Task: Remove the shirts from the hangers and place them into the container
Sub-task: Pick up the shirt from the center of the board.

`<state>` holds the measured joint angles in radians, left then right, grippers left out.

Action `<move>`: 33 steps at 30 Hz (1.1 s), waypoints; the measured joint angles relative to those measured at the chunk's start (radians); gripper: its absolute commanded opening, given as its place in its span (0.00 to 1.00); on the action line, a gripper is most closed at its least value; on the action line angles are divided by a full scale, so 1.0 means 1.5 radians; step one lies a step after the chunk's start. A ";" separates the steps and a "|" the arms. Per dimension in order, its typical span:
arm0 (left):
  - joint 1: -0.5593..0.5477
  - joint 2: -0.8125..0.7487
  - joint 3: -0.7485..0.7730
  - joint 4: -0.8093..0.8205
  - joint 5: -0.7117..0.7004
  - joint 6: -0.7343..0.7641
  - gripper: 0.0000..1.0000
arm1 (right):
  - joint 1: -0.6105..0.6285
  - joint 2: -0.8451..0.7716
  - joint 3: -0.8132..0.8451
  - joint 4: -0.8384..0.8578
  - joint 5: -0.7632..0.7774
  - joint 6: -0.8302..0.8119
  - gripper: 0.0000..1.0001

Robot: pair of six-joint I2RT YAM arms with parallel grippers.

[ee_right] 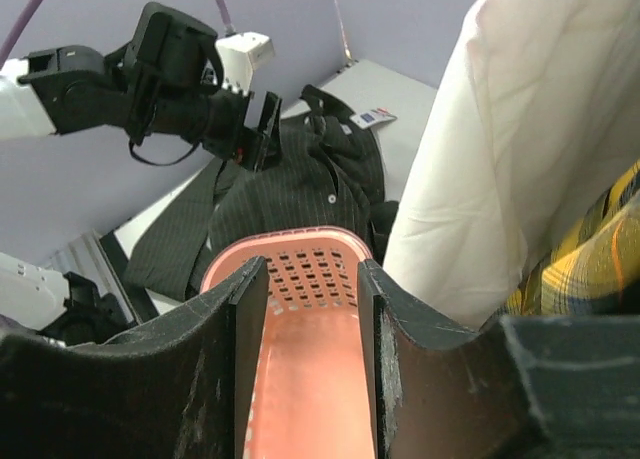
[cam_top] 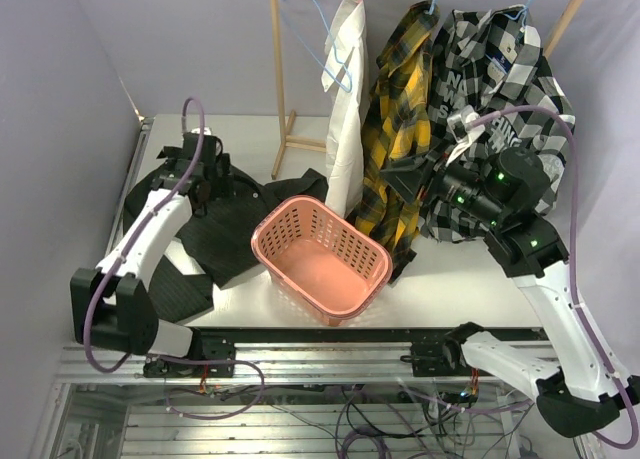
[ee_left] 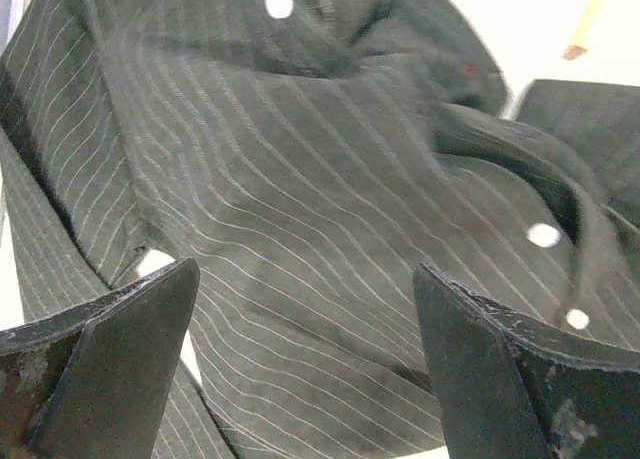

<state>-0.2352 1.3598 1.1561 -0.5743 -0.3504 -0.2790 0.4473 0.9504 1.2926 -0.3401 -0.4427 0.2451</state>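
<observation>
Robot lab, aluminium-rail bench (cam_top: 320,354), loose cables (cam_top: 352,419)

my left arm reaches out to the left of the basket (cam_top: 275,264), wrist tipped down, left gripper (ee_left: 305,279) spread wide with nothing between its jaws. my right arm is raised to the basket's right, right gripper (ee_right: 310,274) facing it, jaws partly apart, empty.

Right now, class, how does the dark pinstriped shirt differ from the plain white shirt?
The dark pinstriped shirt lies crumpled on the table, left of the pink laundry basket; the plain white shirt hangs upright from the wooden rack. The pinstriped one is dark with fine pale stripes; the white one has no pattern. Shared: neither is in the basket.
</observation>
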 measured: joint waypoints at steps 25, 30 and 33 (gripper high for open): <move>0.147 0.210 -0.032 0.160 0.275 0.016 0.99 | 0.000 -0.068 -0.076 -0.071 0.053 -0.039 0.40; 0.147 0.239 -0.032 0.158 0.284 0.013 0.99 | 0.000 -0.078 -0.089 -0.073 0.056 -0.040 0.40; 0.147 0.244 -0.028 0.155 0.284 0.011 0.99 | 0.000 -0.080 -0.089 -0.075 0.062 -0.042 0.40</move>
<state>-0.0151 1.7264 1.1137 -0.3424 0.0750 -0.2623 0.4473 0.8310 1.1587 -0.4522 -0.3500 0.1822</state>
